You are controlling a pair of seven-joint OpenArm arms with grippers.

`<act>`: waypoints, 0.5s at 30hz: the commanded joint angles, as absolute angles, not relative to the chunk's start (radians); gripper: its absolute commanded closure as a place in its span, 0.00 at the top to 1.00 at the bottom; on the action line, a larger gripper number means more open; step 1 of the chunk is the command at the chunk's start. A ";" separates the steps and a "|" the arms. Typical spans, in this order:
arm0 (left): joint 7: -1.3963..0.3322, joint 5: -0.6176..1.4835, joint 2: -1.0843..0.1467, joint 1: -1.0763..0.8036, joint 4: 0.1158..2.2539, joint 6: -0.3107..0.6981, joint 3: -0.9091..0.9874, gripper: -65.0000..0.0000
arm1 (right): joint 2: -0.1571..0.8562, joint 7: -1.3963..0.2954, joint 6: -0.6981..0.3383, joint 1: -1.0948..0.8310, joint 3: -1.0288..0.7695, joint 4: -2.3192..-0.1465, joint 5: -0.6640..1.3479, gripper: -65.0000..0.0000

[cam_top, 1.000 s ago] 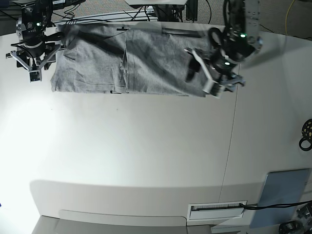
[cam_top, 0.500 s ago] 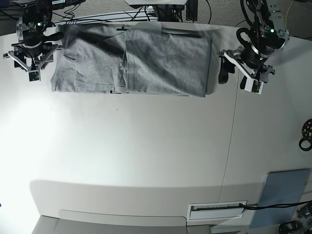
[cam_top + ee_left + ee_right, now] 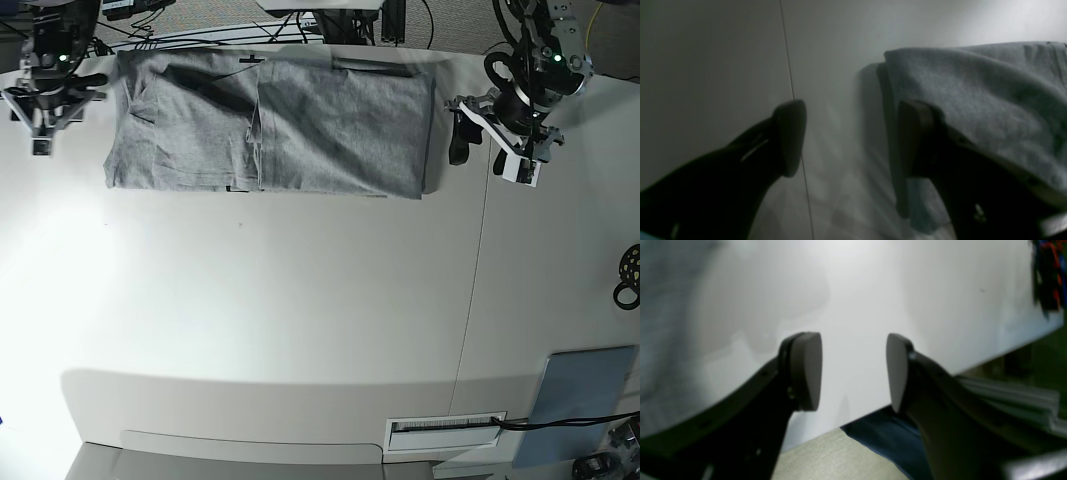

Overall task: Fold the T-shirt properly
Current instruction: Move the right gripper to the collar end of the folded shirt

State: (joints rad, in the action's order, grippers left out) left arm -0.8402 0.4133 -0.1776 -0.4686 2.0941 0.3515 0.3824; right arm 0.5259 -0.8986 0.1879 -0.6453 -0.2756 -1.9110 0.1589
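Observation:
The grey T-shirt (image 3: 300, 125) lies folded into a wide flat rectangle at the far side of the white table (image 3: 280, 300). My left gripper (image 3: 488, 148) hovers just off the shirt's right end, open and holding nothing. In the left wrist view the left gripper (image 3: 851, 140) has bare table between its fingers, and the T-shirt's (image 3: 973, 90) folded corner lies behind the right-hand finger (image 3: 913, 140). My right gripper (image 3: 42, 110) is off the shirt's left end near the table corner. In the right wrist view the right gripper (image 3: 853, 371) stands open over bare white table.
A table seam (image 3: 478, 300) runs front to back under the left arm. A grey-blue pad (image 3: 580, 395) lies at the front right. A black ring-shaped thing (image 3: 630, 275) sits at the right edge. The table edge (image 3: 840, 426) with floor beyond lies close under the right gripper.
The left gripper has come off the shirt's right end and moved right, onto bare table. The right gripper has drawn away up and left from the shirt's left edge.

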 commanded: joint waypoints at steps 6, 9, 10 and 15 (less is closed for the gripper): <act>-0.822 0.427 -0.183 -0.469 2.110 0.355 0.387 0.65 | 0.541 -0.864 0.054 -0.648 -0.456 -1.849 0.322 0.47; -0.823 0.427 -0.183 -0.469 2.110 0.355 0.387 0.65 | 0.540 -0.860 -0.052 -0.648 -0.530 -1.837 0.485 0.47; -0.823 0.427 -0.183 -0.469 2.110 0.355 0.387 0.65 | 0.540 -0.864 -0.089 -0.648 -0.548 -1.837 0.537 0.47; -0.823 0.428 -0.183 -0.469 2.110 0.355 0.387 0.65 | 0.540 -0.921 -0.223 -0.648 -0.570 -1.837 0.698 0.47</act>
State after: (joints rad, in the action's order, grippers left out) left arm -0.8402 0.4133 -0.1776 -0.4683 2.0941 0.3515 0.3828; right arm 0.5232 -0.9405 -0.2283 -0.6456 -0.5598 -1.8252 0.6994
